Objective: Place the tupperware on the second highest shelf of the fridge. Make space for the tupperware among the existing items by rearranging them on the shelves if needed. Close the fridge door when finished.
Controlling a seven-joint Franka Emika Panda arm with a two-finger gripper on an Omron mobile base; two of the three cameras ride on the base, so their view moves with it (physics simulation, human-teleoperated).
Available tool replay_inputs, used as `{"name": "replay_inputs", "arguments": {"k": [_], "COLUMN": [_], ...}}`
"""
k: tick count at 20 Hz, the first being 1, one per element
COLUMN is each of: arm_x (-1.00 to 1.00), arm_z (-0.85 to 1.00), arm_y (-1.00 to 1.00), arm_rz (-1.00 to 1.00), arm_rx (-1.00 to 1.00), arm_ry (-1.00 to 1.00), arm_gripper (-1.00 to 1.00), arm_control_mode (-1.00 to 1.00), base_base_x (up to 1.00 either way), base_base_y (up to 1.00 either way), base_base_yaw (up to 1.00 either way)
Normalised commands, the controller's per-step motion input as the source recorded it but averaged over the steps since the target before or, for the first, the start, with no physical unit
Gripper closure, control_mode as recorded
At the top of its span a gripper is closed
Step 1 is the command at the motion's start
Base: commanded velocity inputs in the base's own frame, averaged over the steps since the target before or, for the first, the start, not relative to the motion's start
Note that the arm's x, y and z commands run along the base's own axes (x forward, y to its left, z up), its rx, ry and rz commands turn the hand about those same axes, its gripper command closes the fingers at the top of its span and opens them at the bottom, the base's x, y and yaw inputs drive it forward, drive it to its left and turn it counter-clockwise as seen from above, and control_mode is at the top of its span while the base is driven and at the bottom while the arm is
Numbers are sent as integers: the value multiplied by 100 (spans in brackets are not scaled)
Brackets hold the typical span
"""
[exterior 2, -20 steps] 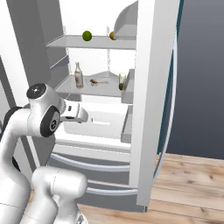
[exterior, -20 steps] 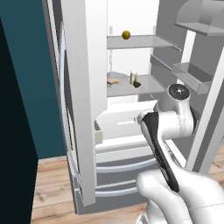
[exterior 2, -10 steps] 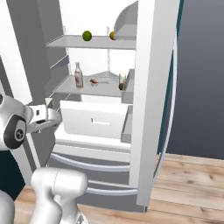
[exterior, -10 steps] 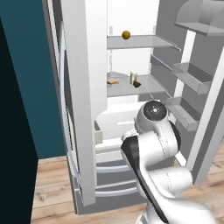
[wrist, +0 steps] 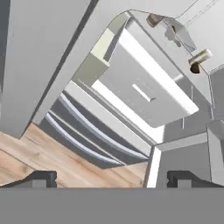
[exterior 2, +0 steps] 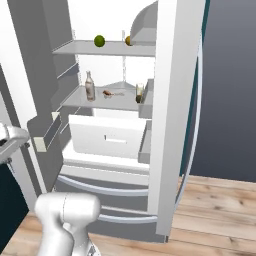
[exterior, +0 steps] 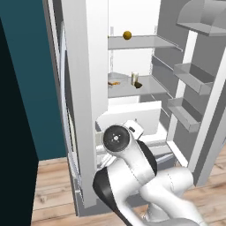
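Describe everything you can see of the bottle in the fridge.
The bottle is small and brownish-grey and looks like glass, with a narrow neck above a wider body. It stands upright near the left end of a grey shelf, resting on it, clearly apart from the small brown food bit to its right.

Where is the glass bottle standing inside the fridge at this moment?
In the right base view, the bottle stands upright at the left end of the lower open shelf, left of a small brown food bit and below the green ball.
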Motion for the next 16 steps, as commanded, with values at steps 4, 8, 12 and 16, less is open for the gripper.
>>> {"name": "replay_inputs", "arguments": {"k": [4, 8, 12, 16], "arm_x": [-2, 1, 10, 37], "arm_z": [0, 0, 0, -8], "arm_y": [100, 100, 100, 90], "arm_rz": [9, 2, 0, 0], "arm_rx": [-33, -31, -32, -26], "arm_ry": [3, 4, 0, 5], "arm_gripper": [-100, -100, -100, -100], "arm_control_mode": [-100, -100, -100, -100], "base_base_x": [0, 0, 0, 0], "base_base_y": [0, 0, 0, 0], "base_base_yaw": [0, 0, 0, 0]}}
